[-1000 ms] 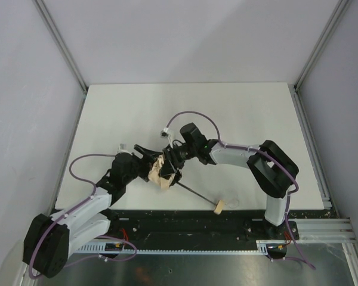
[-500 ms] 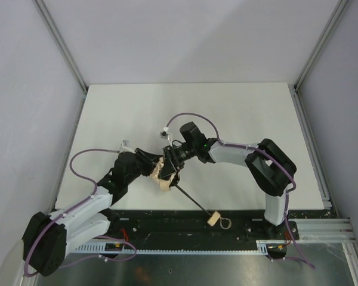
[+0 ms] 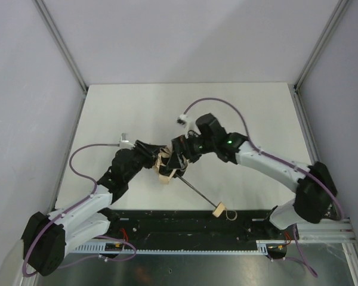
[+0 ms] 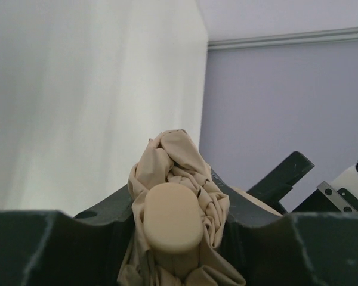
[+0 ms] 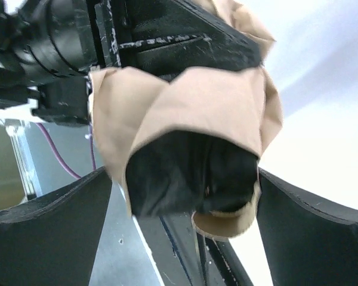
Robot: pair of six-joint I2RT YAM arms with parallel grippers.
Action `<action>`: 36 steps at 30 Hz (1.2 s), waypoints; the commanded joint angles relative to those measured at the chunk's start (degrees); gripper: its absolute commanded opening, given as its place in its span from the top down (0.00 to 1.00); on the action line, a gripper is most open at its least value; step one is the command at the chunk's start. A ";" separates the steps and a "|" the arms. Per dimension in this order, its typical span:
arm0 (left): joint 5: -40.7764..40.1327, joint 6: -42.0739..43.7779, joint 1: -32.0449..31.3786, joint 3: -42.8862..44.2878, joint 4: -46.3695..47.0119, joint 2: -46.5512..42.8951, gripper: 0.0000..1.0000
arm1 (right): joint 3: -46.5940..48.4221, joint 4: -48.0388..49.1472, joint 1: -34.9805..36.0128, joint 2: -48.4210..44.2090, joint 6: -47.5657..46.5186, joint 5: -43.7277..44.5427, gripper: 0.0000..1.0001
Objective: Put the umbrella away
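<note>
**Umbrella** (image 3: 165,171). Beige fabric, bunched and creased, at the centre of the top view. A thin dark shaft (image 3: 197,193) runs from the bundle toward the lower right. A small tan handle (image 3: 219,208) is at its end, at the lower edge of the white tabletop (image 3: 119,113) where it meets the dark base rail (image 3: 167,220). The wrist loop (image 3: 230,214) lies just right of the handle, over the rail.

**Left gripper** (image 4: 174,205). Reaches in from the lower left of the top view. It is closed on the fabric bundle. In its wrist view the folds and an oval tan end cap (image 4: 170,223) sit pinched between the dark fingers (image 4: 107,208), low centre of frame.

**Right gripper** (image 5: 185,173). Reaches in from the right of the top view and meets the bundle from the opposite side. Its fingers (image 5: 48,220) are set wide apart at the lower corners of the wrist view. Beige fabric fills the gap between them, draped over a dark part. Whether the fingers press on the fabric cannot be told.

**Purple cables** (image 3: 77,164). One loops near each wrist in the top view.
</note>
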 commanded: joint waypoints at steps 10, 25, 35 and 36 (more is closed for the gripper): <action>1.63 -5.61 2.12 7.43 18.98 -0.90 1.00 | -8.87 -1.46 -23.58 -25.73 21.10 7.96 0.01; 11.29 -14.99 2.28 8.60 12.34 0.92 1.00 | -10.64 21.80 -14.54 -18.80 6.65 -15.75 0.06; 13.76 -11.49 1.38 8.46 10.77 1.91 1.00 | -11.45 35.31 -5.68 -14.69 20.53 -11.24 0.02; 13.72 -11.47 1.13 8.37 10.62 2.02 1.00 | -10.47 33.35 -4.84 -14.32 19.28 -9.60 0.04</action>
